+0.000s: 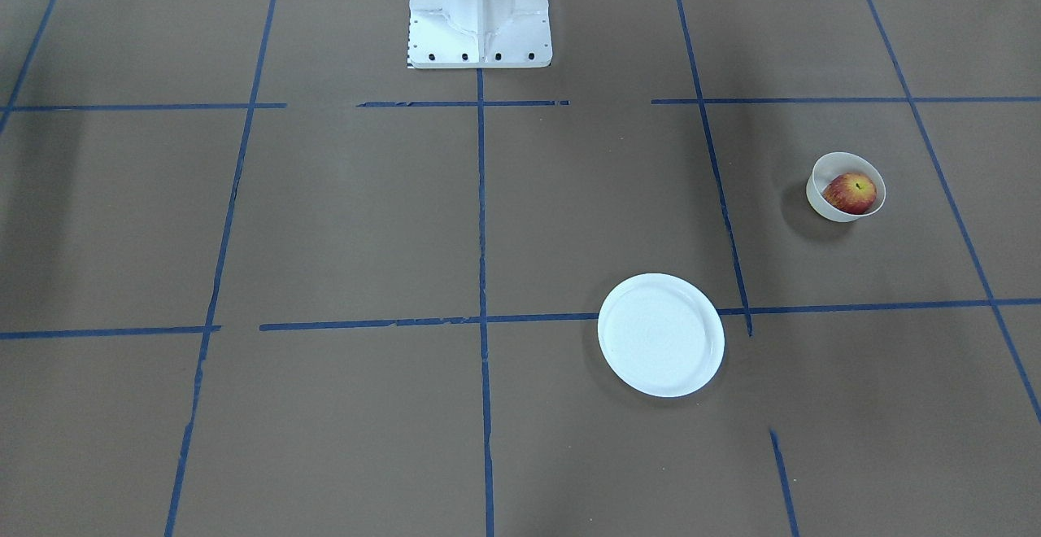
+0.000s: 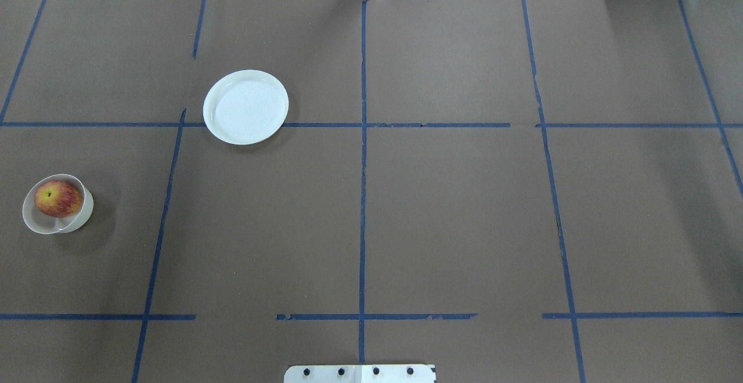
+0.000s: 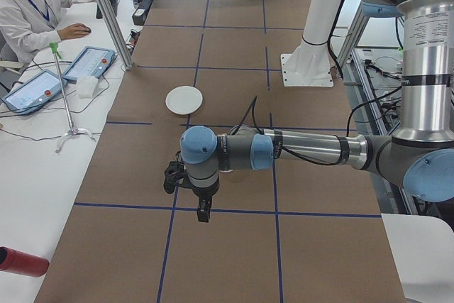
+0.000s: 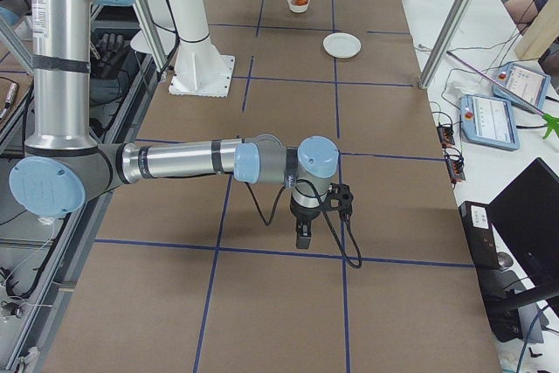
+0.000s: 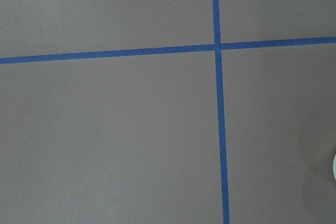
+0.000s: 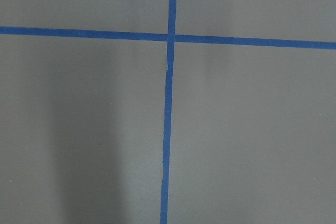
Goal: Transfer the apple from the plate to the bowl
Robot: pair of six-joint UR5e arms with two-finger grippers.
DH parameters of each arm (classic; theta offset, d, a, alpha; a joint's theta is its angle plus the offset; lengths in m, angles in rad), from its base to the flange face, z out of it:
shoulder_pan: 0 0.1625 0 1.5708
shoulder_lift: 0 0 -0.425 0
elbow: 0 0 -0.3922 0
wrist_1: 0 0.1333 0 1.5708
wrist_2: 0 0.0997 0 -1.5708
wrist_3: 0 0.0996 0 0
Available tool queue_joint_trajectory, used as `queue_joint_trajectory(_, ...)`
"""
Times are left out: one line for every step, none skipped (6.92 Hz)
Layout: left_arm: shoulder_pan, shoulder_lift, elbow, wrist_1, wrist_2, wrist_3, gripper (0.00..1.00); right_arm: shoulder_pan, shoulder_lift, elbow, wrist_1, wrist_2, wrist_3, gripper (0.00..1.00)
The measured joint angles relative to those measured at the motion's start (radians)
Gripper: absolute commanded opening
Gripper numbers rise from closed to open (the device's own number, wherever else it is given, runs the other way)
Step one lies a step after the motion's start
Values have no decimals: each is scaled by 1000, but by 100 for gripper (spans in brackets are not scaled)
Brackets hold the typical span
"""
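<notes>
A red-and-yellow apple [image 1: 850,193] sits inside the small cream-white bowl [image 1: 820,203] at the right middle of the front-facing view, stem dimple up, filling most of the bowl's inside. The white plate [image 1: 660,334], bare, lies lower centre-right in that frame, well apart from the bowl, on a brown surface [image 2: 453,209] crossed by blue tape lines [image 2: 362,197].

Neither arm appears in the two central views. The left end effector [image 3: 203,212] points down over the surface at the centre of the left-side view, and the right end effector [image 4: 302,238] does likewise at the centre of the right-side view. Both are small and dark there, and whether their fingers are spread or closed cannot be told.

Both wrist cameras show surface and tape. A white sliver [image 5: 334,166] is cut off at the right edge of the left wrist frame, too little of it to identify.
</notes>
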Motion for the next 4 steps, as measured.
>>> queue_joint_trajectory(0,1,-2,5,-11,3,100,0,0,0,0,0,0,100)
queue_joint_trajectory(-1,2,-7,10,-23,3,100,0,0,0,0,0,0,100)
queue_joint_trajectory(-3,3,-14,19,-29,3,100,0,0,0,0,0,0,100)
queue_joint_trajectory(-5,3,-23,32,-31,3,100,0,0,0,0,0,0,100)
